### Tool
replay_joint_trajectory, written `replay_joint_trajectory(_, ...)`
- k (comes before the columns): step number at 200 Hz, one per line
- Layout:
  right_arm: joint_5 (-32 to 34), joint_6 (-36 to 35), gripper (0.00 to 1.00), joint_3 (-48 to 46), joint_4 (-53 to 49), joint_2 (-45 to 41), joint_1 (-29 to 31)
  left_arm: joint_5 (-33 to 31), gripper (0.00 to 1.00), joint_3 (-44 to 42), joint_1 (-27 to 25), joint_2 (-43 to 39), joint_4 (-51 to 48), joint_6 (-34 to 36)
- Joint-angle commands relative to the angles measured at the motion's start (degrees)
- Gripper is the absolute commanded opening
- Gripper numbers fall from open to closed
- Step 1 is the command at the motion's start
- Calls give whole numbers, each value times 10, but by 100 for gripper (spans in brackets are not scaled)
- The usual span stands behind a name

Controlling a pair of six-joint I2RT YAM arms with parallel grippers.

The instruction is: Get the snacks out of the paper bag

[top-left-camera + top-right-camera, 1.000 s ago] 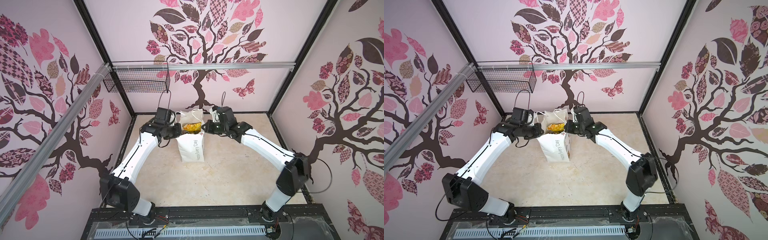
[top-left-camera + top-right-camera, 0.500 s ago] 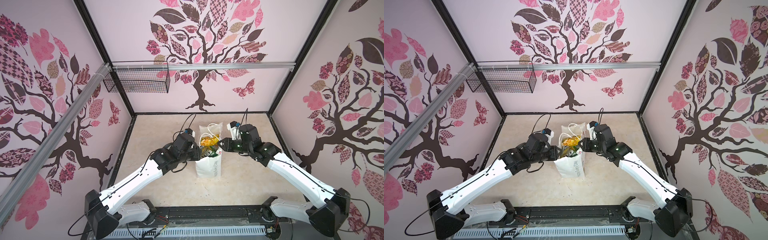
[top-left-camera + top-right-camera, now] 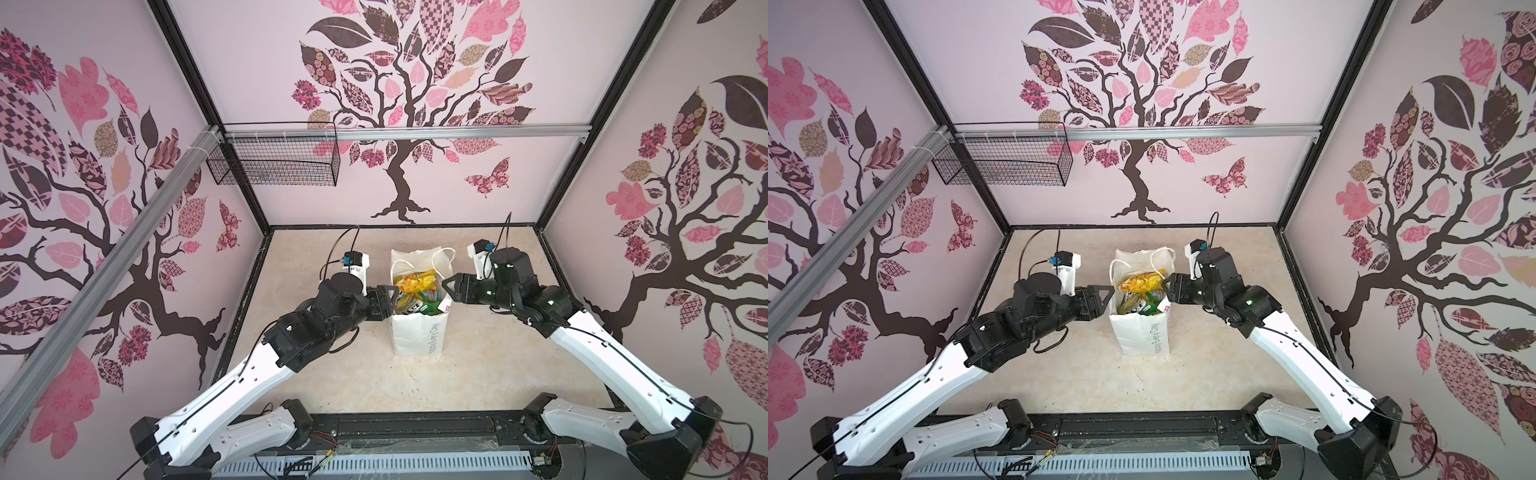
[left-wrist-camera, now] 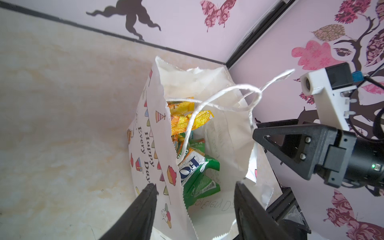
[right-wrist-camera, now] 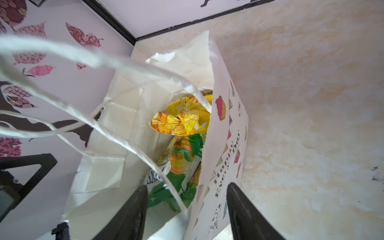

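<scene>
**Both top views.** We find bright, even, diffuse light, with only faint, soft shadows on the floor [image 3: 374, 386] beside the bag [image 3: 417, 336]. Wide-angle distortion splays the posts [image 3: 183, 62] and stretches the walls toward the corners.

**Wrist views.** We see the floor washed pale, the snacks [image 5: 176, 122] sharp and well lit, and the near handle [image 5: 62, 56] blurred, out of focus.
</scene>
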Motion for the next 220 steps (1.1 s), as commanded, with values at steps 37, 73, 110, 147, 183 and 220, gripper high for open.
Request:
replay_joint_trajectory(37,-12,-2,72,119,-58,-32,0,-63,63,151,-2,6,-85,93)
replay_joint_trajectory(73,-20,-21,82,189,-103,-9,1,22,61,296,-1,84,-137,108)
replay_joint_trajectory(110,-67,-31,93,220,-108,2,0,96,59,411,-10,180,-184,118)
replay_joint_trajectory(147,-61,-39,97,236,-129,-3,0,124,56,510,-38,265,-242,146)
replay_joint_trajectory(183,-26,-49,100,251,-165,-18,0,111,56,603,-51,362,-337,159)
replay_joint_trajectory(220,-73,-39,97,252,-158,-19,0,76,56,588,-52,343,-314,163)
